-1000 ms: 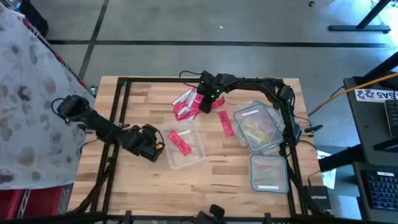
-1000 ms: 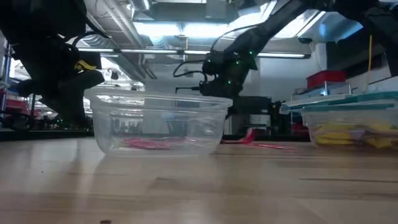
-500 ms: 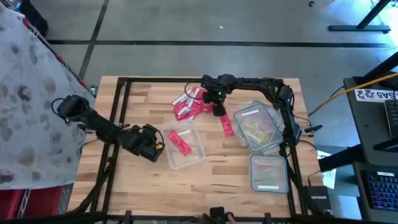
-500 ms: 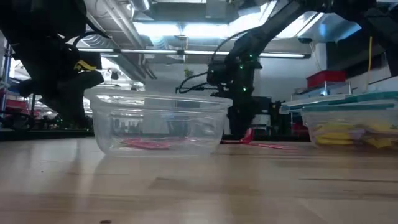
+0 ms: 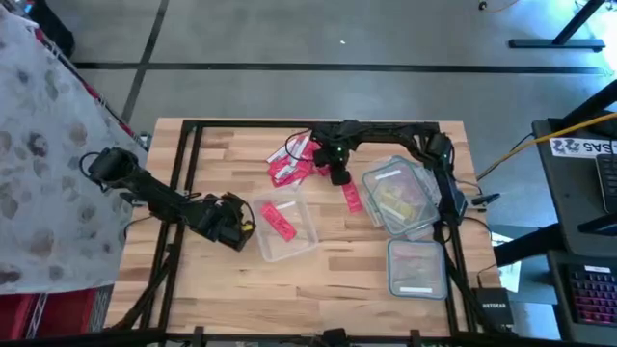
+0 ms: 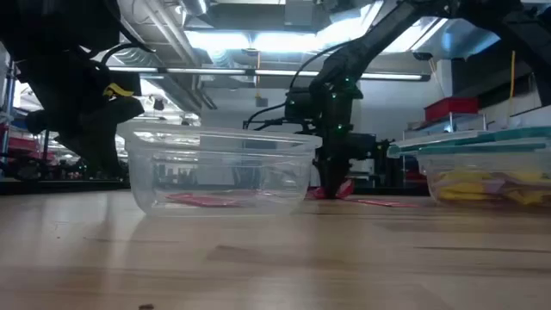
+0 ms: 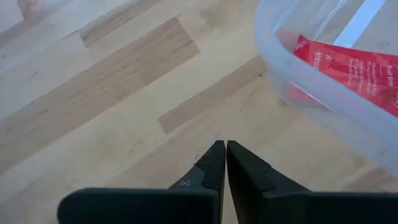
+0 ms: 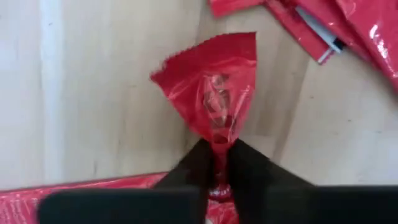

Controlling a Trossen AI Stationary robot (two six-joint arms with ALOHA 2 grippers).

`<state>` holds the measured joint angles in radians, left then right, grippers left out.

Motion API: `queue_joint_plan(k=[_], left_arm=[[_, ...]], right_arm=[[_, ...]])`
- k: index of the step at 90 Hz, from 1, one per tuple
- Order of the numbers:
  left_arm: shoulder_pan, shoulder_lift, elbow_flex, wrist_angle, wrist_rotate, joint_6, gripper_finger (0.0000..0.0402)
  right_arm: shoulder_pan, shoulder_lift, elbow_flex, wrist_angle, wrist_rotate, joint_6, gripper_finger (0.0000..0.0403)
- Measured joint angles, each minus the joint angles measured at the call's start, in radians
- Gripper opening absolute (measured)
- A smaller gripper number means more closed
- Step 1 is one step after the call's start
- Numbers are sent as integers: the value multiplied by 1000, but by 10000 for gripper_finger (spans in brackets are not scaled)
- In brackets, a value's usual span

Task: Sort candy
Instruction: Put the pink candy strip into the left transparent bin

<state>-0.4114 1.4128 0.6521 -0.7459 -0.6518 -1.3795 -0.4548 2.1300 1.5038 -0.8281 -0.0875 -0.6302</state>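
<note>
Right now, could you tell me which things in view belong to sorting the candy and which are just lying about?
Job:
- red wrapped candy pinched in right gripper
- red candy pile
- clear open tub holding red candy
- lidded tub of yellow candy
- left gripper, shut, waiting

Lying about:
- second lidded tub
- black frame

contents of lidded tub (image 5: pixel 415 267) blurred; red wrapper (image 7: pixel 348 65) cut off by pic edge

A wooden table (image 5: pixel 328 280) fills the frame's middle. On it lie red candy (image 5: pixel 289 166) at upper centre, an open tub (image 5: pixel 307 241) below, and two tubs (image 5: pixel 416 268) at right.
</note>
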Motion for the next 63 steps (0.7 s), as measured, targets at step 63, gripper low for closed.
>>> queue_joint_plan(k=[63], left_arm=[[-33,-2,43,-351,27,-234,0]], right_arm=[[336,-90,65,553,-301,758,63]])
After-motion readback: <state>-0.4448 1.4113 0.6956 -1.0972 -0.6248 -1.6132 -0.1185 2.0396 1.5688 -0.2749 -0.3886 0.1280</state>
